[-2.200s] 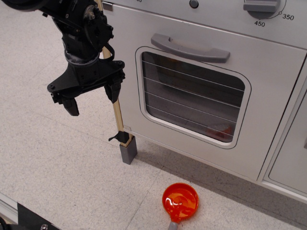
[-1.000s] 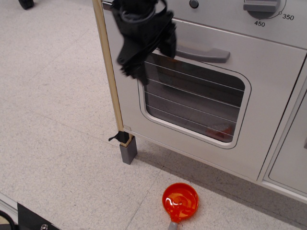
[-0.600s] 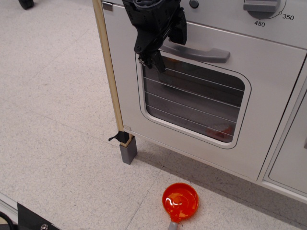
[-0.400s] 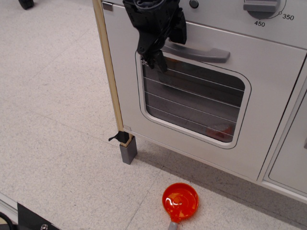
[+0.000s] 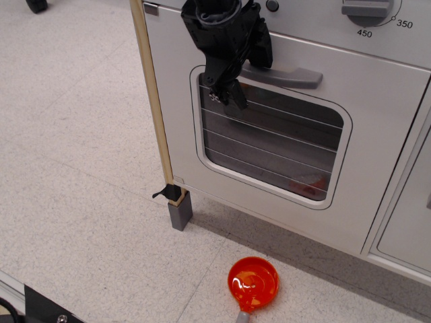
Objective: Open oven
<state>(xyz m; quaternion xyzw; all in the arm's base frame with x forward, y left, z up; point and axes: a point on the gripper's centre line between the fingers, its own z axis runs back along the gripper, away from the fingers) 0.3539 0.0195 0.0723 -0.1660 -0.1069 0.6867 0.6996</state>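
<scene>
The oven (image 5: 289, 134) stands along the far edge of the tabletop (image 5: 81, 168), filling the upper right of the view, and its door (image 5: 377, 175) is shut, lying flush with the silver-grey front. So the opening itself is not yet done.

The end effector (image 5: 248, 74) hangs at the left end of the grey bar handle (image 5: 289, 75). One dark finger (image 5: 229, 91) reaches down over the upper left corner of the wire-lined window (image 5: 276, 145), and the other sits higher, at or just above the bar. The fingers are spread fairly wide and appear to straddle the handle's left end without clamping it; whether either pad touches the bar cannot be told from this angle.

By this reading the approach is nearly finished, and what is left is closing on the bar and drawing the door outward and down.

An orange ladle (image 5: 253, 283) lies on the tabletop near the front edge, below the door, and may sit in the path of the door as it swings. The temperature dial (image 5: 369, 9) is at the top right.
</scene>
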